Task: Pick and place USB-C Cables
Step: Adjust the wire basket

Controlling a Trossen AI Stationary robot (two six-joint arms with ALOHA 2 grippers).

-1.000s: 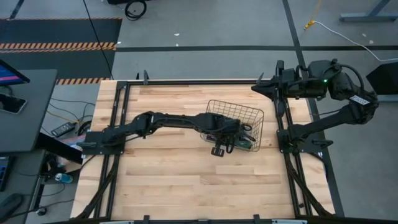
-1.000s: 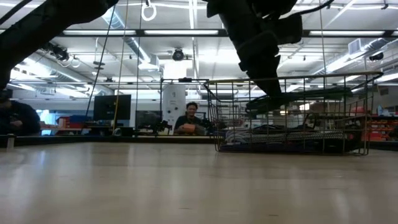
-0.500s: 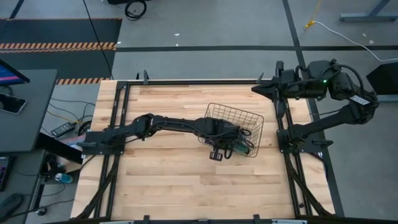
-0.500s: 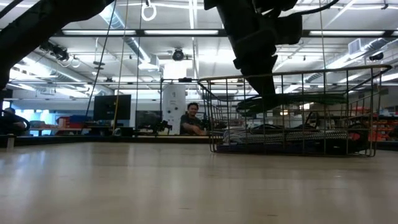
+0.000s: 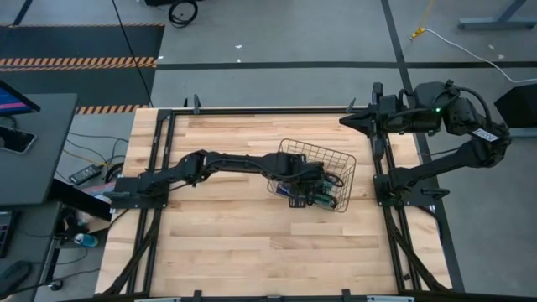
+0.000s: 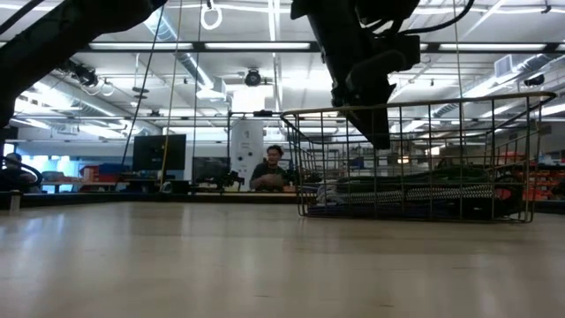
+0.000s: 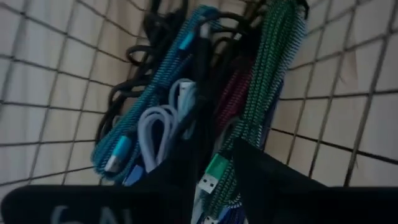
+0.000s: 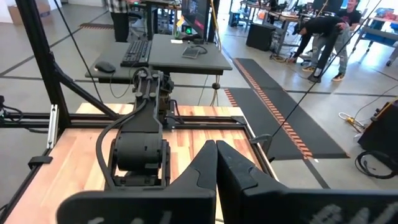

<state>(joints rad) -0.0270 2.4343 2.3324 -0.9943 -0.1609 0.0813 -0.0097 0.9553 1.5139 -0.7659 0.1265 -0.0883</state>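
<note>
The left end effector [image 5: 304, 186] hangs inside the wire basket [image 5: 339, 154], which sits right of the middle of the wooden surface [image 5: 226, 243]. Its fingers stand partly apart, and in the left wrist view nothing is clamped between them.

The cables [image 7: 186, 106] lie in a tangled heap on the basket floor, directly beneath and just ahead of the fingers: a teal braided one [image 7: 140, 118], a white one [image 7: 163, 124], a green braided one [image 7: 267, 81], with red and black strands between.

Whether this is a release or the start of a grasp cannot be told. If it is a grasp, the step would go best by aiming at one bundle that lies on top, such as the green cable nearest the fingers, closing across its middle, and lifting straight up so that neighbouring loops do not snag or drag the light basket.

The right end effector [image 8: 216, 163] waits pressed shut at the far right edge, well away from the basket.
</note>
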